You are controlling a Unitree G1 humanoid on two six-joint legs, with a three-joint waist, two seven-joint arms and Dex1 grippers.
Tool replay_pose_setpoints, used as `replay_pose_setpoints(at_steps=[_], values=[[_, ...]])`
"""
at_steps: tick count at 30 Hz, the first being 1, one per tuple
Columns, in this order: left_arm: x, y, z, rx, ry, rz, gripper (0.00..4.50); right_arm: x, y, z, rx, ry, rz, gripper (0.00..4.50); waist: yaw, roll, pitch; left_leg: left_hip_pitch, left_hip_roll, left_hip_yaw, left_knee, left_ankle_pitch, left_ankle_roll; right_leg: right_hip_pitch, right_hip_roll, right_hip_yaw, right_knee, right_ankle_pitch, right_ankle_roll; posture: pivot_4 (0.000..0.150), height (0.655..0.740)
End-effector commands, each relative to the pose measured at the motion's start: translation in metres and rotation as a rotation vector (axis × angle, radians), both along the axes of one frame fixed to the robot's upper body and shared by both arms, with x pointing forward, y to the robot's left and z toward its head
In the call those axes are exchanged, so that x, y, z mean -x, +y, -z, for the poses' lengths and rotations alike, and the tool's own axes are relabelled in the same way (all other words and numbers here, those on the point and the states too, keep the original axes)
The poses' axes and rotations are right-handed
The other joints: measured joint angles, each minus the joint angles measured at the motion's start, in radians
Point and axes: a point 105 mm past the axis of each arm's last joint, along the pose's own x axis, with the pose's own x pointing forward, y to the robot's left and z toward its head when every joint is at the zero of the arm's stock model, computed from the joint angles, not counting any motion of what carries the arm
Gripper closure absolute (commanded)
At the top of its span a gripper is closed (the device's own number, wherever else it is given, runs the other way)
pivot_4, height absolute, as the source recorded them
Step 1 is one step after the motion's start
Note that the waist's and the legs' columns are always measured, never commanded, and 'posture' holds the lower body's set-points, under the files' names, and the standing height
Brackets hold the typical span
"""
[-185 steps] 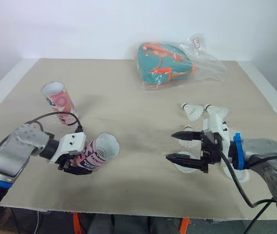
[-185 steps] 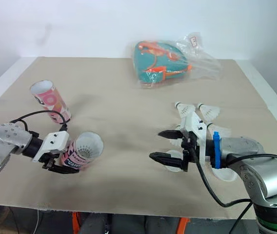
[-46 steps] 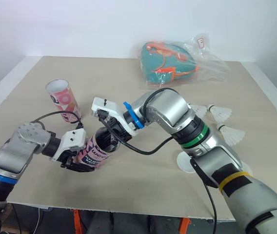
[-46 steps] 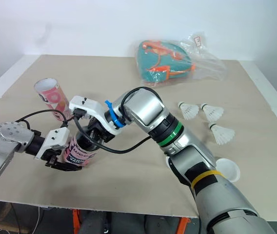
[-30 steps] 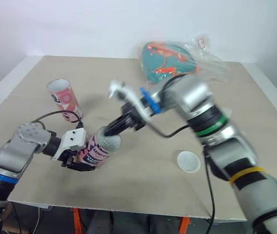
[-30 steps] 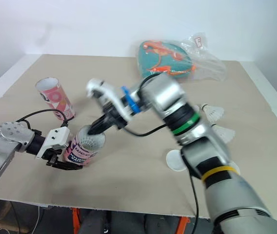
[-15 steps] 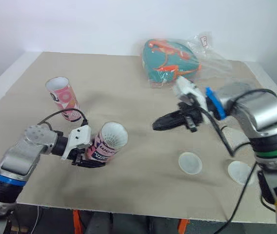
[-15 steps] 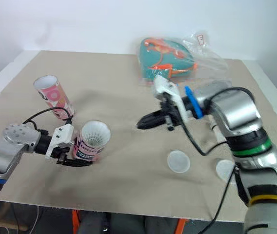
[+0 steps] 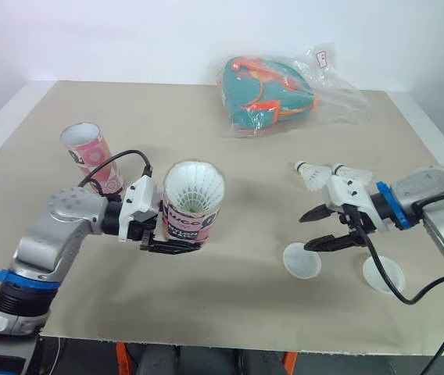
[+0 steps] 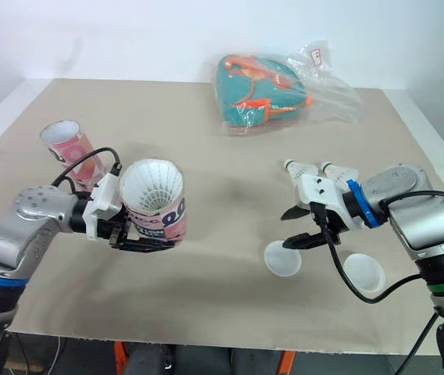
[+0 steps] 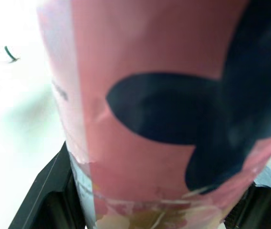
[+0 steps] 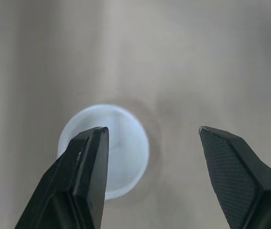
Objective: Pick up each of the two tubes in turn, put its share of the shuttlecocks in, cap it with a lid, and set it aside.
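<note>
1. Head views: the left arm bends inward, and the left gripper (image 9: 175, 236) clamps a pink tube (image 9: 191, 209) raised off the table (image 9: 167, 117), its mouth tilted toward the camera. The right arm reaches in low, with the right gripper (image 9: 320, 229) spread just above a white lid (image 9: 301, 261).
2. Left wrist view: the tube (image 11: 164, 109) sits between the black fingers (image 11: 42, 191).
3. Right wrist view: the fingers (image 12: 85, 176) are parted, and one overlaps the lid (image 12: 123, 143).

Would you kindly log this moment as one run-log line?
left gripper: shut on tube, shuttlecock inside | right gripper: open by lid | two shuttlecocks, other tube: on table
</note>
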Motion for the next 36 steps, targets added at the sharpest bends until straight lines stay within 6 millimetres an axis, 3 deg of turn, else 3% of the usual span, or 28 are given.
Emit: replay_pose_setpoints(at_steps=[1, 13, 22, 25, 27, 28, 30, 33, 36], values=[[-0.003, -0.012, 0.01, 0.072, 0.01, -0.004, 1.53, 0.006, -0.003, -0.003, 0.042, 0.0, -0.016, 1.24, 0.001, 0.0, 0.0, 0.0, 0.0, 0.0, 0.0, 0.0, 0.0, 0.001, 0.0, 0.0, 0.0, 0.0, 0.0, 0.15, 0.74], [-0.015, -0.038, 0.065, 0.119, 0.077, -0.058, 1.53, 0.002, -0.006, 0.021, 0.102, 0.015, -0.007, 1.24, 0.003, 0.001, 0.0, 0.002, -0.001, -0.001, 0.002, 0.002, -0.002, 0.003, 0.0, 0.0, 0.0, 0.002, 0.001, 0.15, 0.74], [-0.016, -0.049, 0.083, 0.1, 0.079, -0.046, 1.53, -0.006, -0.01, 0.031, 0.168, -0.006, -0.001, 1.24, 0.005, 0.001, -0.001, 0.002, -0.001, -0.002, 0.002, 0.002, -0.003, 0.004, 0.0, 0.0, 0.001, 0.002, 0.002, 0.15, 0.74], [-0.016, -0.054, 0.088, 0.101, 0.102, -0.042, 1.53, -0.007, -0.011, 0.034, 0.194, -0.009, -0.019, 2.08, 0.005, 0.002, -0.001, 0.004, -0.001, -0.002, 0.002, 0.002, -0.004, 0.006, 0.0, 0.0, 0.001, 0.002, 0.002, 0.15, 0.74], [-0.015, -0.055, 0.09, 0.102, 0.111, -0.041, 1.53, -0.006, -0.012, 0.034, 0.212, -0.013, -0.037, 2.8, 0.006, 0.002, -0.001, 0.005, -0.002, -0.002, 0.003, 0.003, -0.004, 0.007, 0.0, 0.0, 0.001, 0.003, 0.002, 0.15, 0.74], [-0.015, -0.056, 0.092, 0.1, 0.118, -0.042, 1.53, -0.006, -0.013, 0.035, 0.226, -0.019, -0.043, 3.47, 0.007, 0.002, -0.001, 0.006, -0.002, -0.002, 0.003, 0.003, -0.004, 0.009, 0.0, 0.0, 0.001, 0.002, 0.002, 0.15, 0.74], [-0.014, -0.055, 0.097, 0.086, 0.159, -0.046, 1.53, -0.006, -0.016, 0.037, 0.267, -0.042, -0.072, 4.08, 0.009, 0.002, -0.001, 0.006, -0.002, -0.003, 0.003, 0.003, -0.004, 0.01, 0.0, -0.001, 0.001, 0.002, 0.003, 0.15, 0.74], [-0.012, -0.052, 0.105, 0.055, 0.227, -0.047, 1.53, -0.011, -0.01, 0.03, 0.26, -0.086, -0.088, 4.35, 0.009, 0.002, -0.001, 0.01, -0.002, -0.003, 0.003, 0.003, -0.004, 0.014, 0.0, -0.001, 0.0, 0.002, 0.003, 0.15, 0.74], [-0.006, -0.047, 0.114, -0.016, 0.277, -0.02, 1.53, -0.015, 0.014, -0.006, 0.11, -0.135, -0.113, 4.35, 0.004, 0.004, -0.002, 0.012, -0.002, -0.003, 0.003, 0.003, -0.004, 0.016, 0.0, -0.001, 0.0, 0.002, 0.002, 0.15, 0.74]])
